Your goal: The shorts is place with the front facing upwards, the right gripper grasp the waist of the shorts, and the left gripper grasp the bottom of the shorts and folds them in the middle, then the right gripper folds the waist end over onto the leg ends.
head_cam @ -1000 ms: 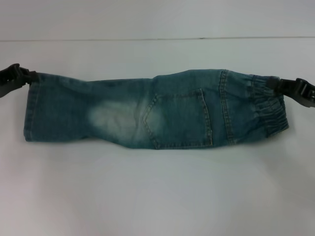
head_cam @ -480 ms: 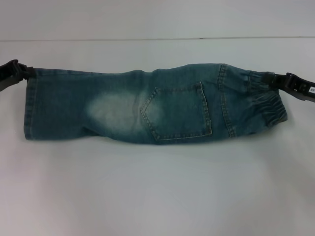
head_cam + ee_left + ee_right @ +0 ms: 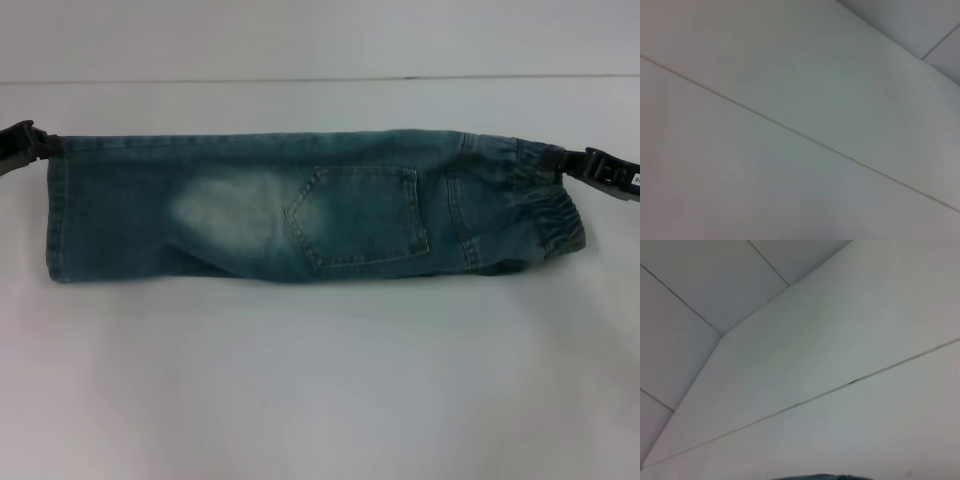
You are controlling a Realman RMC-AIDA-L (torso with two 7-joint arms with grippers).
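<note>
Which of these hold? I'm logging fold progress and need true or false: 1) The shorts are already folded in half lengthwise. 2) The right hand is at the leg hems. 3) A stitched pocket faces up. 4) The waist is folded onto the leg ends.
1) True: the shorts form one narrow strip on the table.
2) False: the right hand is at the gathered waist; the left hand is at the leg ends.
3) True: the pocket shows.
4) False: waist and leg ends lie at opposite ends.
</note>
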